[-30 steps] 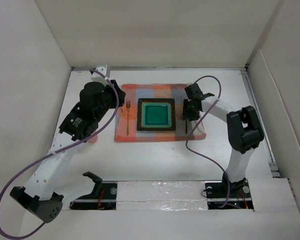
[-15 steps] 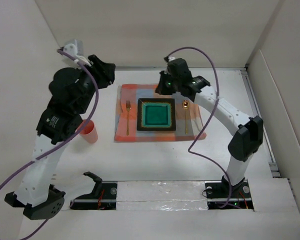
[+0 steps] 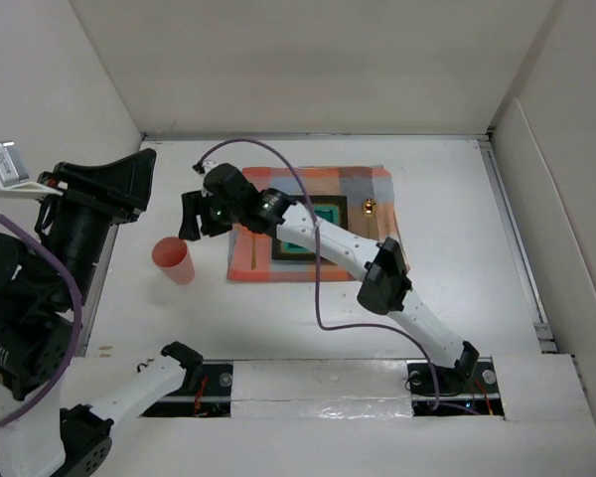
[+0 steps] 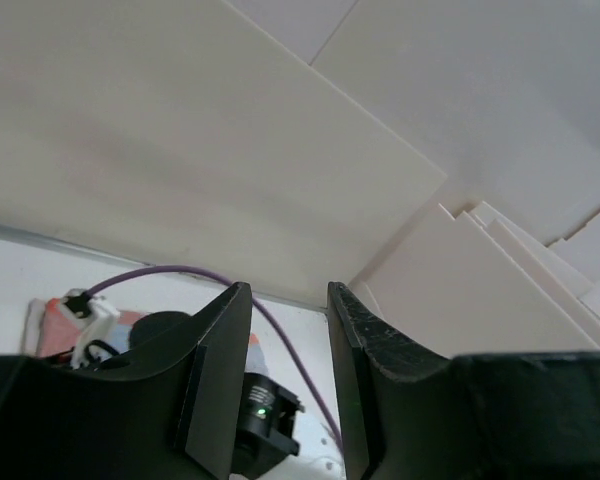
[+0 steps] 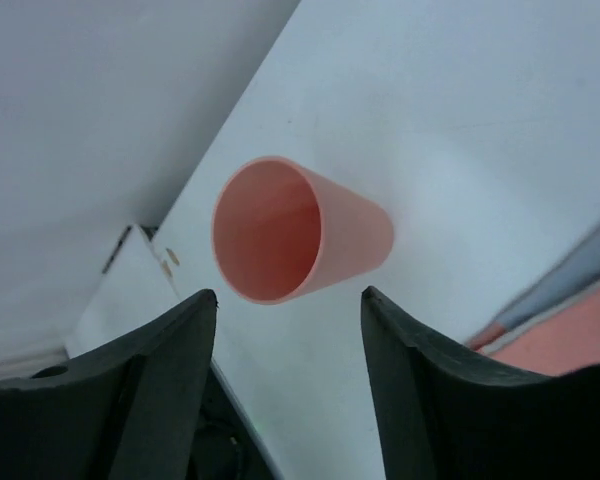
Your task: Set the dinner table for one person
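Note:
The white dinner table holds an orange-and-grey checked cloth. On the cloth is a green plate with a dark rim, mostly hidden by my right arm, and a gold utensil to its right. A pink cup stands upright on the table left of the cloth. My right gripper is open, just right of and behind the cup. In the right wrist view the cup sits beyond the open gripper, untouched. My left gripper is raised high at the left, open and empty.
White walls enclose the table at the back and both sides. My right arm stretches across the cloth and plate. The right arm's purple cable loops over the table's front. The left wrist view shows the right wrist below it.
My right arm swung from behind the plate leftward across the cloth to the pink cup. My left arm lifted up and back toward the left wall.

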You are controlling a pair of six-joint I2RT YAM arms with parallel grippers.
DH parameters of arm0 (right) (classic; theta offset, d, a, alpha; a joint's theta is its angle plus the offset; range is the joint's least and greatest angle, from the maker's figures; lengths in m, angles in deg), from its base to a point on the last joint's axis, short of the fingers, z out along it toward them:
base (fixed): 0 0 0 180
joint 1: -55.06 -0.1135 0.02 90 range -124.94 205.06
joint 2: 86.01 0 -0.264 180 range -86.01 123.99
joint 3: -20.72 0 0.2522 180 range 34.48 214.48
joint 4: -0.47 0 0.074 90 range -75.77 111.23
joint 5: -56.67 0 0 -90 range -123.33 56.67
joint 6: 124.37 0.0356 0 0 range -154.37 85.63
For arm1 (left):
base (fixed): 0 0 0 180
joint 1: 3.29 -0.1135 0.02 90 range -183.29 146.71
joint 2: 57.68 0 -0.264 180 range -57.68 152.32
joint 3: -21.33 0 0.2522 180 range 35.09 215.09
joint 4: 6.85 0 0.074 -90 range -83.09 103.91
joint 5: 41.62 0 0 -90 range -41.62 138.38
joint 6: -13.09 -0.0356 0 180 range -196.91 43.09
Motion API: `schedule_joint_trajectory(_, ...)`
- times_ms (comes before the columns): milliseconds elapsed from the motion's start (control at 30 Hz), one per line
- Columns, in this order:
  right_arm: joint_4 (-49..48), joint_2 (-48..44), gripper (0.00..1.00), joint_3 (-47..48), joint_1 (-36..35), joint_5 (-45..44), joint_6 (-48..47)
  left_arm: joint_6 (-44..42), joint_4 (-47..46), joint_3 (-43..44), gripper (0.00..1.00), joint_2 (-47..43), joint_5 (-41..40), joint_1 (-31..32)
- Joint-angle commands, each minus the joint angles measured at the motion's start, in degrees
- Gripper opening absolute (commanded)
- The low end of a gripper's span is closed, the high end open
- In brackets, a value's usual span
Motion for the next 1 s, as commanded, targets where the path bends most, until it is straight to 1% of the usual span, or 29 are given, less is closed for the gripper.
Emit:
schedule_joint_trajectory(0, -0.23, 2.8, 0.7, 5.58, -1.02, -1.6, 2.01, 1.34, 3.15, -1.34, 0.33, -0.48, 1.07, -0.14)
schedule_joint_trajectory(33, -1.1, 3.34, 0.72, 5.85, -1.89, -2.04, 2.62, 1.42, 3.51, -1.96, 0.33, -0.92, 2.3, -0.14)
schedule_joint_trajectory(67, -1.81, 3.78, 0.76, 6.02, -2.51, -3.0, 2.89, 1.6, 4.2, -2.49, 0.33, -1.19, 2.66, -0.14)
schedule_joint_trajectory(133, -3.13, 5.45, 0.79, 6.99, -3.22, -4.42, 4.37, 1.69, 4.82, -4.07, 0.33, -1.63, 4.41, -0.14)
schedule_joint_trajectory(267, -4.01, 8.08, 0.79, 7.25, -3.22, -8.54, 5.18, 1.43, 5.44, -5.74, 0.32, -2.68, 6.53, -0.14)
schedule_joint_trajectory(300, -3.84, 8.61, 0.79, 7.26, -3.22, -11.16, 5.18, 1.34, 5.53, -5.83, 0.32, -2.86, 6.88, -0.14)
schedule_joint_trajectory(433, -3.84, 11.77, 0.78, 8.04, -3.74, -11.8, 5.52, 0.63, 5.62, -6.18, 0.32, -4.17, 7.14, -0.14)
schedule_joint_trajectory(533, -2.87, 13.27, 0.65, 8.49, -3.75, -12.5, 5.79, 0.55, 5.88, -7.06, 0.32, -5.14, 6.88, -0.14)
schedule_joint_trajectory(567, -2.95, 12.4, 0.49, 7.96, -4.27, -12.77, 5.96, 0.46, 5.97, -7.76, 0.32, -5.41, 6.62, -0.14)
schedule_joint_trajectory(633, -4.79, 10.3, 0.33, 3.41, -4.28, -13.38, 6.23, 0.37, 6.06, -8.38, 0.32, -6.11, 5.83, -0.14)
schedule_joint_trajectory(667, -6.54, 8.98, 0.13, 1.65, -4.8, -13.38, 6.23, 0.37, 5.88, -8.73, 0.32, -6.29, 5.74, -0.14)
schedule_joint_trajectory(700, -7.26, 6.1, 0.05, 0.33, -4.8, -13.91, 6.58, 0.37, 5.71, -9.26, 0.32, -6.46, 5.48, -0.14)
schedule_joint_trajectory(733, -8.22, 4.41, 0.0, -1.69, -4.8, -14.26, 6.67, 0.37, 5.62, -9.52, 0.32, -6.46, 5.13, -0.14)
schedule_joint_trajectory(800, -10.6, -0.58, 0.0, -2.41, -4.8, -13.92, 6.85, 0.28, 5.53, -9.79, 0.31, -6.03, 4.69, -0.14)
schedule_joint_trajectory(867, -9.04, -3.59, 0.0, -0.13, -3.85, -14.09, 5.88, 0.02, 5.18, -9.97, 0.31, -5.24, 3.98, -0.14)
schedule_joint_trajectory(900, -8.24, -5.17, 0.0, 0.48, -1.57, -13.3, 5.7, -0.33, 5.0, -10.14, 0.31, -4.8, 3.63, -0.14)
schedule_joint_trajectory(933, -7.53, -9.36, 0.0, -0.29, 0.1, -12.25, 5.53, -0.68, 4.39, -10.4, 0.31, -4.27, 3.11, -0.14)
schedule_joint_trajectory(967, -5.79, -11.49, 0.0, -1.52, 2.03, -11.29, 5.44, -0.86, 3.95, -10.75, 0.31, -3.92, 2.84, -0.14)
